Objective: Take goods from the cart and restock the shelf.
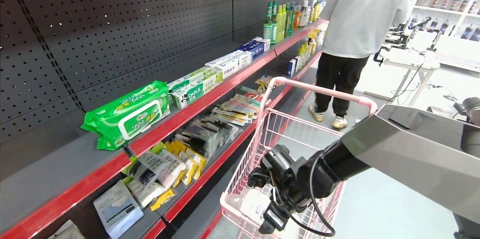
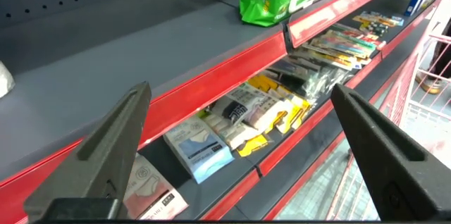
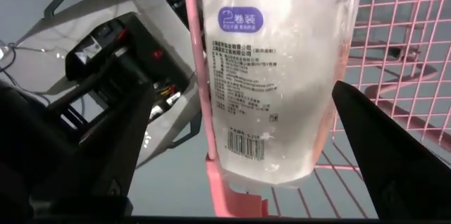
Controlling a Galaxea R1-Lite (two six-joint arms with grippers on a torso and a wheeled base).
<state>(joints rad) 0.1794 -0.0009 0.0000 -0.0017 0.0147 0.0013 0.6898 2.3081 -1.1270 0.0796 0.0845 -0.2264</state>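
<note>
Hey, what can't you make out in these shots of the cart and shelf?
Head view: the right arm covers most of the white pouch in the pink cart; anything else in there is hidden.
Right wrist view: the pouch's top is cut off by the upper edge; whether the right gripper touches it is unclear.
Head view: the bottles far along the shelf are too small to identify.

The cart (image 1: 318,93) is pink, the wipes pack (image 1: 127,116) green, the shelf (image 1: 56,166) red-edged grey.
</note>
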